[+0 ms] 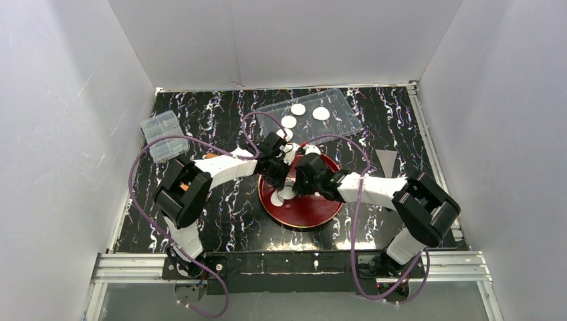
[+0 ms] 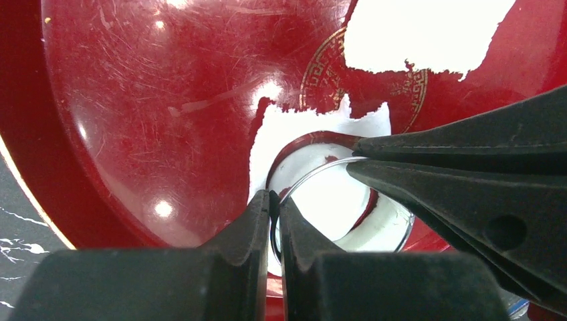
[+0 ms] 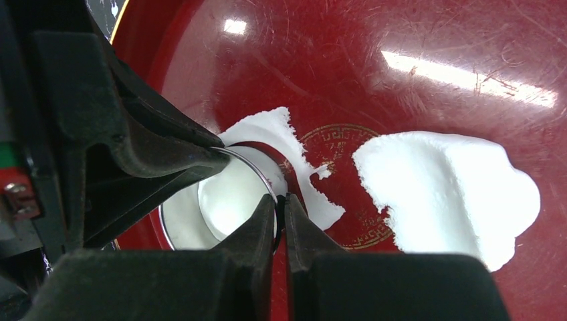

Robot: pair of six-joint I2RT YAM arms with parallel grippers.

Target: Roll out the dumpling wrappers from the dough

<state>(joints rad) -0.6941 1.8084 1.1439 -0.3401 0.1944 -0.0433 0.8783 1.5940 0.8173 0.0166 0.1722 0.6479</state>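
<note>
On the red plate (image 1: pixel 307 215) lies the dough (image 3: pixel 441 190), a thin white sheet with a ragged scrap (image 3: pixel 267 127) beside it. A round metal ring cutter (image 2: pixel 314 172) stands on the dough with a white round piece (image 3: pixel 231 194) inside it. My left gripper (image 2: pixel 275 200) is shut on the cutter's thin rim. My right gripper (image 3: pixel 281 200) is shut on the rim about a quarter of the way round. Both meet near the plate's middle. Several dumpling wrappers (image 1: pixel 298 109) lie on a clear tray (image 1: pixel 341 100) behind the plate.
A small clear plastic box (image 1: pixel 160 134) sits at the back left of the black marbled table. A grey scraper (image 1: pixel 388 160) lies to the right of the plate. White walls close in on three sides.
</note>
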